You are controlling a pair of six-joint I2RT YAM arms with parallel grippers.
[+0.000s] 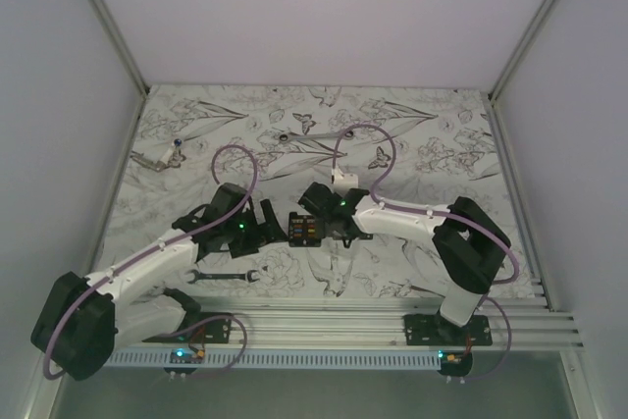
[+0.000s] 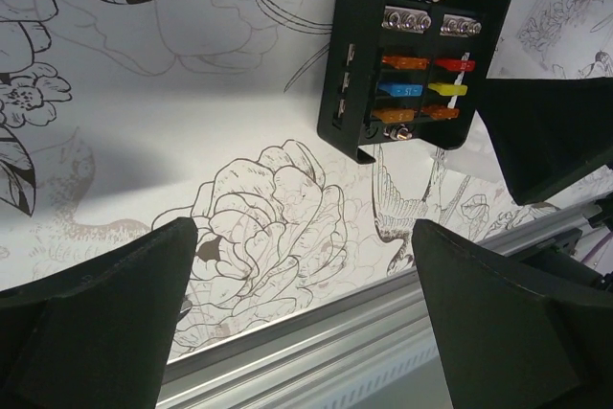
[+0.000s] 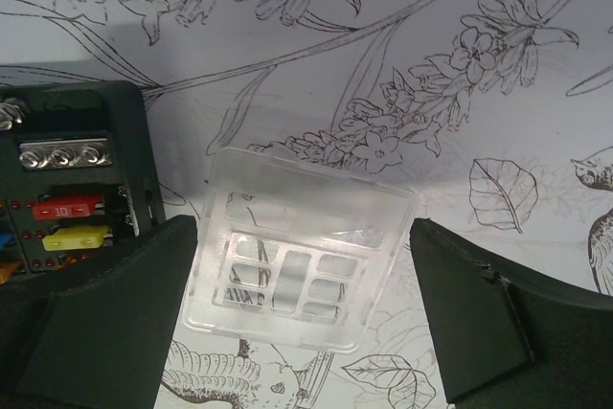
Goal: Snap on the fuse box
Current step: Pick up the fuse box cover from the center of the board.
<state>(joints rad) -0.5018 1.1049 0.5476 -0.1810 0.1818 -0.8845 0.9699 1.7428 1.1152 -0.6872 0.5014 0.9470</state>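
The fuse box (image 1: 306, 228) sits on the counter (image 1: 432, 144) at the centre of the top view, between the two arms. The left claw (image 1: 263, 223) is just left of it and the right claw (image 1: 332, 211) just right of it. From above I cannot tell whether either one touches it.

In the left wrist view the fuse box lies in the upper right of the frame, open face up. It shows orange, red, blue and yellow fuses in two columns, with silver screws above them. The left claw is wide, its fingers (image 2: 105, 313) at the bottom corners with only printed counter between them. The fuse box lies beyond their tips.

In the right wrist view the right claw is also wide and holds nothing. A clear cover (image 3: 302, 251) lies flat on the counter in the gap between its fingers (image 3: 508, 323). The fuse box is at the left edge of that frame, just beside the cover.

In the top view a wrench (image 1: 224, 276) lies in the lower left, beside the rail (image 1: 343, 326).
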